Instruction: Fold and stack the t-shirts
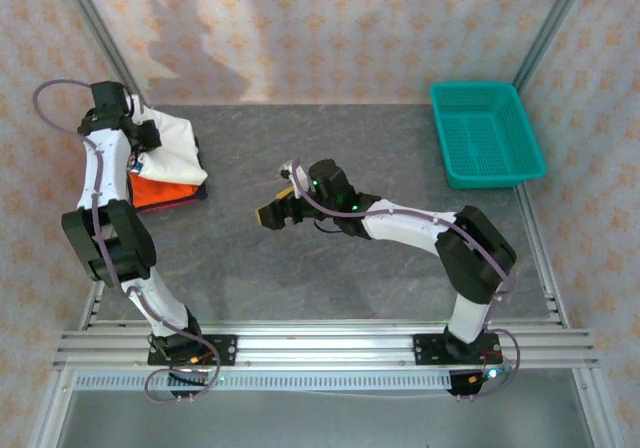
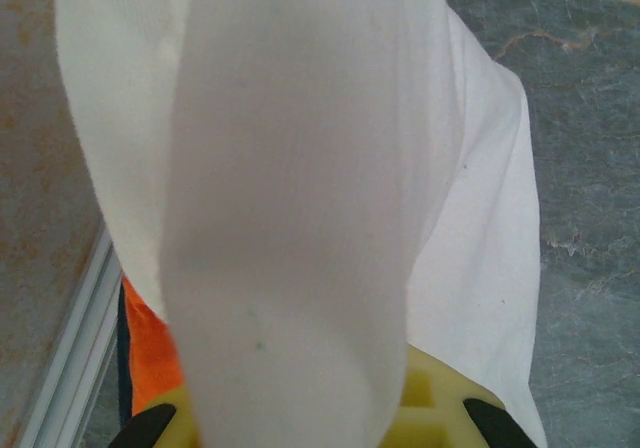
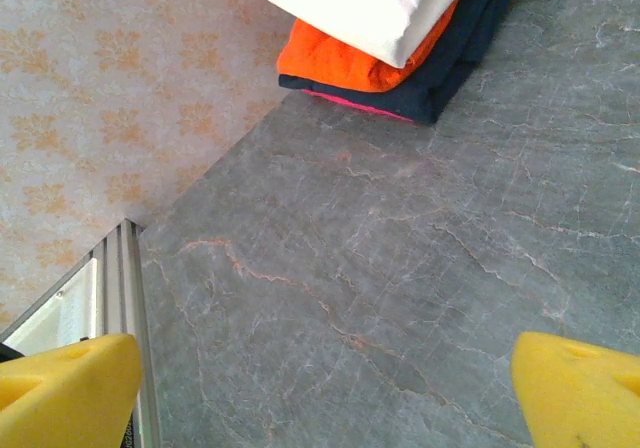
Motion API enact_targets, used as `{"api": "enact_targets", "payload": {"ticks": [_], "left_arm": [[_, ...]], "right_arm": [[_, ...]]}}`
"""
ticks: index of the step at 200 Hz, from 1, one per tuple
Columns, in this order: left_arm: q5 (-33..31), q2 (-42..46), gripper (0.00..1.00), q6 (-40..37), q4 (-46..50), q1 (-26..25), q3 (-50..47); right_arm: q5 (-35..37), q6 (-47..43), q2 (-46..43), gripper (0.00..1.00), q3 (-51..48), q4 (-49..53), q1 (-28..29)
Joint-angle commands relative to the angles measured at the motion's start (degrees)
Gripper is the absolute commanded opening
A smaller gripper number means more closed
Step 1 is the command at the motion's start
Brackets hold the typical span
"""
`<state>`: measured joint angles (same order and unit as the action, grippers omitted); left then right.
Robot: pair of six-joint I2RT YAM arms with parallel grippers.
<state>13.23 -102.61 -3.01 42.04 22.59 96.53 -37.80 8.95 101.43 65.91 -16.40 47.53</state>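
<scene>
Top external view shows you the teal mesh basket [image 1: 487, 133] at the table's [image 1: 330, 268] far right, well apart from the far-left pile, where your left gripper [image 1: 142, 140] pinches the white t-shirt [image 1: 172, 143] (draped over the orange shirt [image 1: 160, 193] and navy shirt [image 3: 470, 48]), while your right gripper [image 1: 271, 213] hangs spread wide above the grey tabletop.

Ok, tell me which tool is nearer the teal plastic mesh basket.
Right. The right tool hangs mid-table, left of the teal basket; the left tool is at the far-left edge, shut on the white cloth shirt.
</scene>
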Motion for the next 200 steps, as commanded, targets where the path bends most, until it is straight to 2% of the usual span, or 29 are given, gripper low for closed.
{"api": "enact_targets", "payload": {"ticks": [1,62,137,144,155,170,191,200], "left_arm": [[0.2,2.4,0.00,0.1,0.1,1.9,0.6],[-1.1,-3.1,0.00,-1.2,4.1,3.1,4.1],[-6.9,-12.5,0.00,-0.6,4.4,3.1,6.3],[-8.0,-12.9,0.07,0.2,4.3,3.1,6.3],[-8.7,-13.3,0.33,1.2,3.8,3.1,6.4],[-10.0,-13.3,0.56,3.1,3.6,3.1,6.6],[-14.6,-11.8,0.97,6.0,3.1,3.1,6.6],[-16.5,-10.3,1.00,7.4,2.7,2.9,6.1]], "right_arm": [[-1.5,0.3,1.3,0.95,2.0,-2.8,0.2],[-1.6,1.1,1.8,0.95,1.9,-3.3,0.2],[-1.7,1.7,2.0,0.95,2.1,-3.4,0.2],[-1.7,1.8,2.0,0.95,2.2,-3.4,0.2],[-1.7,1.8,2.2,0.95,2.2,-3.3,0.2],[-1.7,1.8,2.2,0.95,2.4,-3.4,0.1],[-1.7,1.9,2.3,0.95,2.5,-3.4,0.2],[-1.6,1.9,2.2,0.95,2.4,-3.4,0.2]]}}
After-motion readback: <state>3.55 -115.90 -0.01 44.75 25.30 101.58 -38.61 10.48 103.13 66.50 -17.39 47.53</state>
